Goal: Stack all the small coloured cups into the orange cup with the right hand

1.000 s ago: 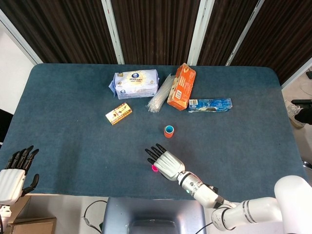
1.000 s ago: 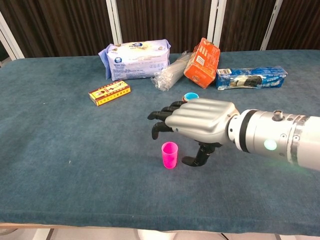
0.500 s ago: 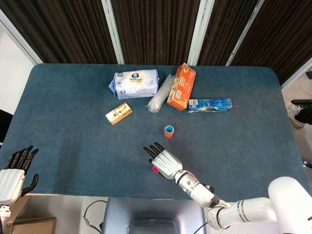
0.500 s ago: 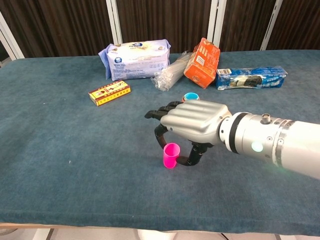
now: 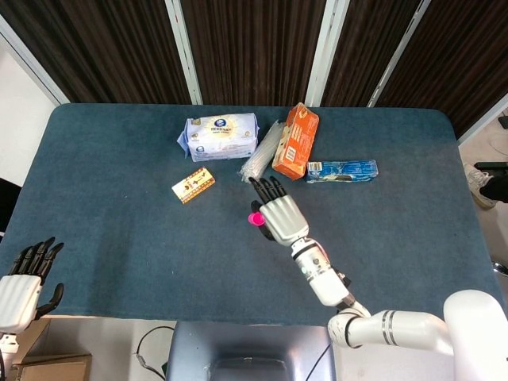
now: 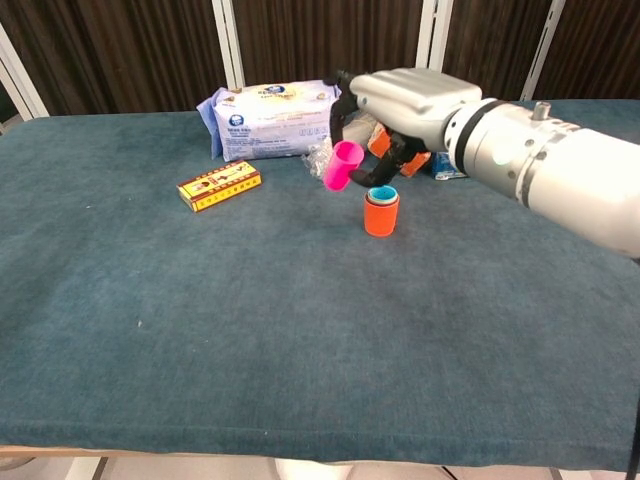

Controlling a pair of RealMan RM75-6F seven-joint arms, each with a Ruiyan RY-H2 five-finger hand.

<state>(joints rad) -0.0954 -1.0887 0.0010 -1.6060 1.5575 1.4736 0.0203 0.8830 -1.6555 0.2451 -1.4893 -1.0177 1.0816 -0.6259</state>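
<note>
My right hand (image 5: 279,216) (image 6: 410,98) holds a small pink cup (image 5: 255,217) (image 6: 343,166) in the air, tilted, pinched between thumb and fingers. The cup hangs just left of and above the orange cup (image 6: 381,215), which stands upright on the blue cloth with a blue cup (image 6: 381,193) nested inside it. In the head view my hand covers the orange cup. My left hand (image 5: 22,284) rests off the table's near left corner, fingers apart and empty.
Along the far side lie a white tissue pack (image 5: 221,136) (image 6: 272,120), a clear plastic bundle (image 5: 262,152), an orange box (image 5: 295,141) and a blue packet (image 5: 342,170). A small yellow box (image 5: 194,186) (image 6: 219,185) lies left of the cups.
My right hand closed on the pink cup near the front edge, lifted it and carried it away from me to beside the orange cup. The left hand stayed put.
</note>
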